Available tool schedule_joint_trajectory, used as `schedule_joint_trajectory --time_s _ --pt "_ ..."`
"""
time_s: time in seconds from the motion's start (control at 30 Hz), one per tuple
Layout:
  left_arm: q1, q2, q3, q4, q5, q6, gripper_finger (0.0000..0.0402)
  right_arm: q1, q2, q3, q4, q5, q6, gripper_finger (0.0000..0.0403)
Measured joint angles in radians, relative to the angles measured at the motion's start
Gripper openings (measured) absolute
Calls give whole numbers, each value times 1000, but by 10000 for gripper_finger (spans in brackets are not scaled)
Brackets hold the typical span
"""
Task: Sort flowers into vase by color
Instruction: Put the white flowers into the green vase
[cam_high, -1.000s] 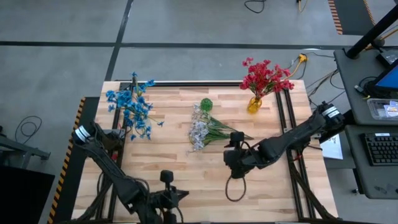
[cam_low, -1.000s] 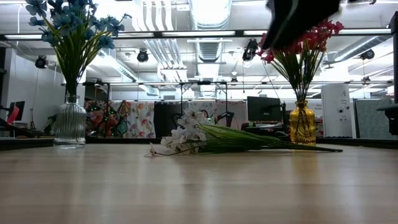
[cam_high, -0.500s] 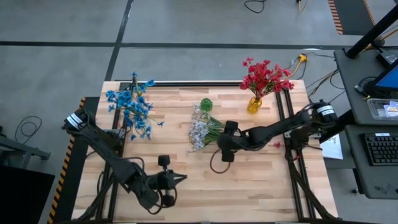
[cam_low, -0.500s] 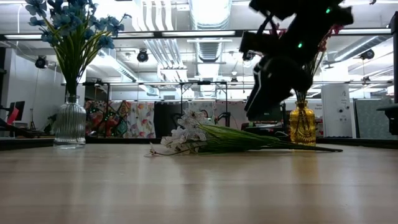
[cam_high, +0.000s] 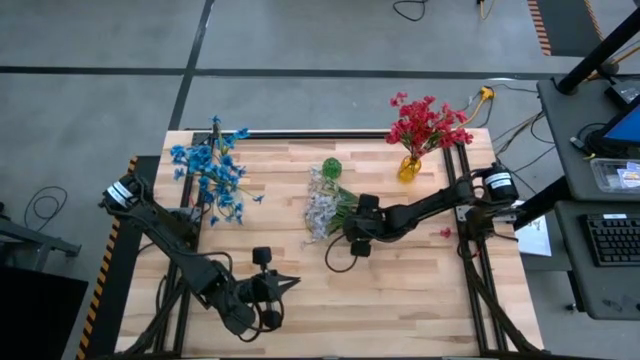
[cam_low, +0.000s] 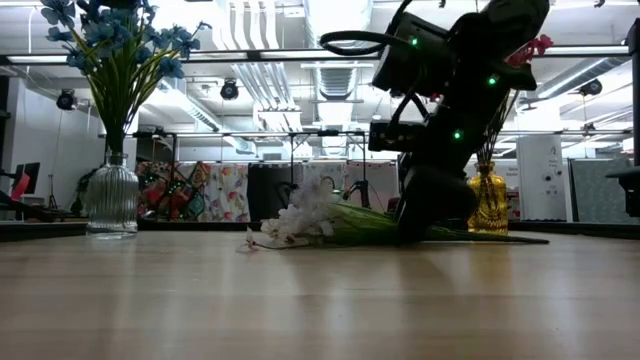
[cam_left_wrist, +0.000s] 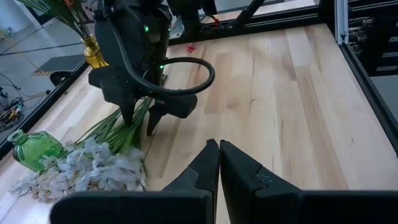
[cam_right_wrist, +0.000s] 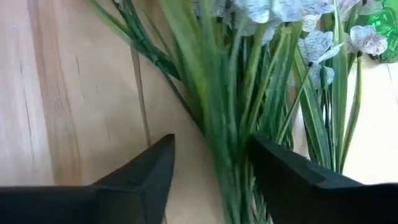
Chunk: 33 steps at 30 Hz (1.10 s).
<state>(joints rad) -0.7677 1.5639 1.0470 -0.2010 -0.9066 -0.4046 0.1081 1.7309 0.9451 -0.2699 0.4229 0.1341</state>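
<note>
White flowers (cam_high: 322, 207) lie on the table (cam_high: 420, 290) mid-way, beside the green vase (cam_high: 331, 167). Right claw (cam_right_wrist: 208, 165), spread, straddles their stems; it should close low, gathering every stem. Left claw (cam_left_wrist: 219, 163) waits, pressed together.

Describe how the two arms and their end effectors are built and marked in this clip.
Both arms are dark, jointed links. The right arm has a white band near its base, a black cable loop by the wrist and small green lights. Its end effector has two tapered dark fingers. The left arm also has a white band; the left end effector has flat, wedge-shaped black fingers.
</note>
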Motion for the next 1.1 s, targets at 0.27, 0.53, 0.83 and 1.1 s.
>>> schedule_joint_trajectory --time_s 0.27,0.53,0.83,1.1 --pt "-1 0 0 -5 0 0 0 5 -45 0 -16 -4 29 70" --pt "-1 0 0 -9 0 0 0 48 -155 0 -47 -4 68 13" --pt "-1 0 0 -9 0 0 0 130 -363 -1 -37 -3 97 13" --pt "-1 0 0 -8 0 -1 0 204 -535 -14 20 92 86 13"
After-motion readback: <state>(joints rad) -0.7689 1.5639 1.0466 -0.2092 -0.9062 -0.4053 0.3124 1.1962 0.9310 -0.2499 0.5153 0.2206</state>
